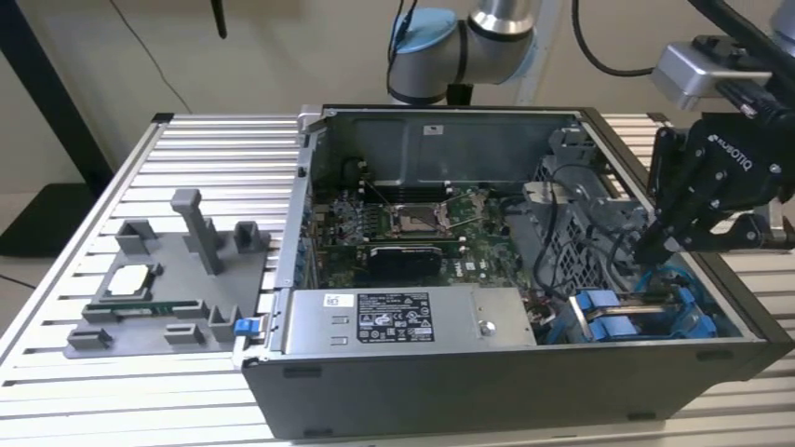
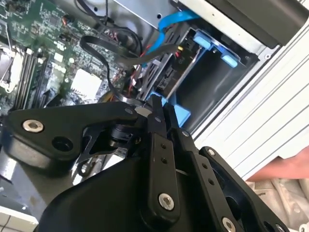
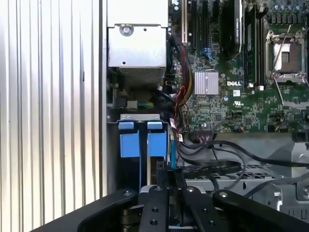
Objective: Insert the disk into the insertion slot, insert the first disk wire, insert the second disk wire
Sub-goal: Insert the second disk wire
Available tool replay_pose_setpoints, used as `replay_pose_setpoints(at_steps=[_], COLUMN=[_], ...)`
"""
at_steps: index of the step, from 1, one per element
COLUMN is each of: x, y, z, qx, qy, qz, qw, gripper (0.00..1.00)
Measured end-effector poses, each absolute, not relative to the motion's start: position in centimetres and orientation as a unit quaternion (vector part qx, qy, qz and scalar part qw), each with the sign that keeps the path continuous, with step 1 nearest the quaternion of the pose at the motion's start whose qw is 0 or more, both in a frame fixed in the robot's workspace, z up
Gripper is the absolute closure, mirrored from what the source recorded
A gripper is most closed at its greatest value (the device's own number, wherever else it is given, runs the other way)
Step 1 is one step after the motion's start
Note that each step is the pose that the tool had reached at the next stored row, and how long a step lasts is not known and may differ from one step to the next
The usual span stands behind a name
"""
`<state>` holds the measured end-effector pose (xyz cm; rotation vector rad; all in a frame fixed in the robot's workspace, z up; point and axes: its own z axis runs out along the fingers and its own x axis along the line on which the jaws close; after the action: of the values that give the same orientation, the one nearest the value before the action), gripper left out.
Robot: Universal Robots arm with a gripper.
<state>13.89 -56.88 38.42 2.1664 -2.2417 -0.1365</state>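
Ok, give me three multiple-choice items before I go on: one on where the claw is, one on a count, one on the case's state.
1. In the exterior view, the claw hangs: A. at the end of the case on the exterior view's left; B. outside the case; C. over the insertion slot, on the exterior view's right.
2. Blue tabs side by side in the first wrist view: A. one; B. two; C. four.
3. The case is: A. open, motherboard exposed; B. closed; C. upside down.
Answers: 1 C, the claw sits above the blue-fitted bay; 2 B, two tabs stand together; 3 A, the board lies in plain sight.
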Motion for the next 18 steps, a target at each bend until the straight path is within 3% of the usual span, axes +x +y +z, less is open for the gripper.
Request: replay_pose_setpoints(at_steps=[18], x=[13.7], y=[-58.5], z=[36.2], qx=[0.694], qy=[-0.719], qz=[-0.033], qw=[-0.004], gripper=[1.00])
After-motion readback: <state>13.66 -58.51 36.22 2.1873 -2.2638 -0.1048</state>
